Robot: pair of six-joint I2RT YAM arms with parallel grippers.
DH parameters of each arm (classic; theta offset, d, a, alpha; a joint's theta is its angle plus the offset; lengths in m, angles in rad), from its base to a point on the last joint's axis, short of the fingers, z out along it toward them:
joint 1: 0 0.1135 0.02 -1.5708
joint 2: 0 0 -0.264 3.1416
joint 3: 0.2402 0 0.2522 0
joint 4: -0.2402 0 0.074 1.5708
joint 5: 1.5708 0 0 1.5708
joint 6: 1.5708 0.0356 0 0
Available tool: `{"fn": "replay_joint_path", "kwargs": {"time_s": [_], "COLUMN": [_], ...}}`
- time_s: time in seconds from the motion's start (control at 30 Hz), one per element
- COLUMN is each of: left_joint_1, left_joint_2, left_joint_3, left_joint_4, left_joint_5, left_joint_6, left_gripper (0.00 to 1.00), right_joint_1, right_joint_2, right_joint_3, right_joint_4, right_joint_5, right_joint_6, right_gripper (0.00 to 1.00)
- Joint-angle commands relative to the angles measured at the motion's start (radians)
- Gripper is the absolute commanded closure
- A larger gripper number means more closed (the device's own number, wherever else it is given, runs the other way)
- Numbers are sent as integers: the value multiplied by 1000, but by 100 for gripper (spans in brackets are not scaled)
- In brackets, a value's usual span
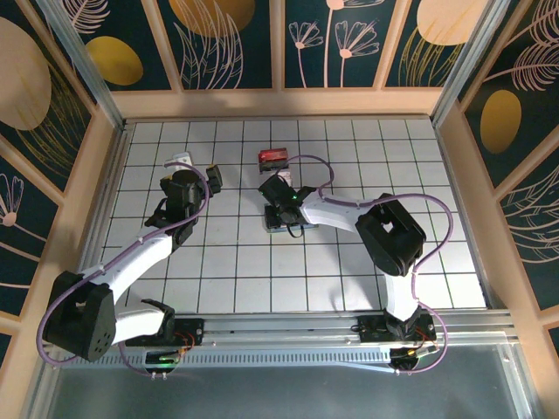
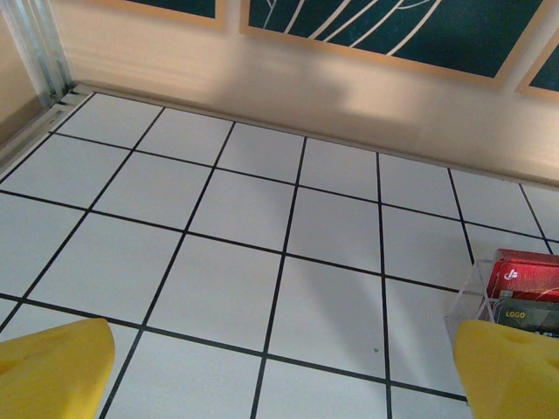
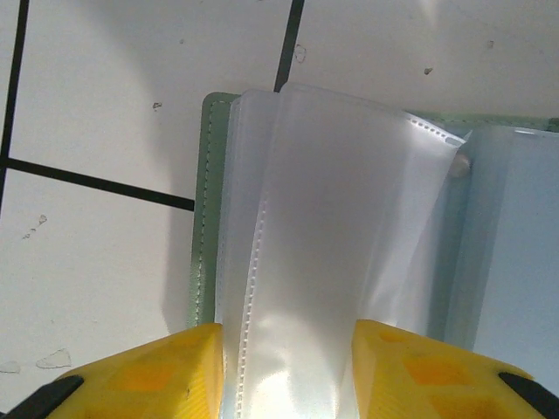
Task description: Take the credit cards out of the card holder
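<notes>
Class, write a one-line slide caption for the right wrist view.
Yellow fingers of the right end effector flank a clear sleeve of the open card holder on the gridded table.

Table top (image 1: 236,275): white, ruled in a black square grid; a few specks and scuffs show close up. Closed in on three sides by wall panels (image 1: 349,39), dark teal, with pale line-drawn leaves and flowers and ochre ovals. Panels sit in a light wooden frame (image 1: 279,102), whose pale board meets the table at the far edge. Aluminium posts (image 1: 86,65) rise at the far corners. Metal rail (image 1: 288,325) along the near edge, slotted strip below it. Light even, shadows soft.
</notes>
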Motion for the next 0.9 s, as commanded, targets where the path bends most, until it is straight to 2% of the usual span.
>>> {"fn": "replay_joint_path", "kwargs": {"time_s": [0.0,0.13,0.27,0.57,0.77,0.87], "left_joint_1": [6,6,6,6,-5,-39], "left_joint_2": [-9,-11,-11,-21,-28,-18], "left_joint_3": [14,16,18,25,14,15], "left_joint_4": [-1,-2,-7,-4,13,14], "left_joint_5": [13,15,20,75,105,92], "left_joint_6": [15,16,19,63,85,102], "left_gripper": [1,1,1,1,1,1], "right_joint_1": [-2,-4,-4,-14,-45,-63], "right_joint_2": [-31,-45,-52,-70,-105,-115], "right_joint_3": [0,-3,-4,8,-30,-49], "right_joint_4": [-22,-11,-4,-91,-83,-80], "right_joint_5": [51,48,52,220,231,236], "right_joint_6": [17,15,14,34,45,45], "right_gripper": [58,66,63,63,63,62]}}
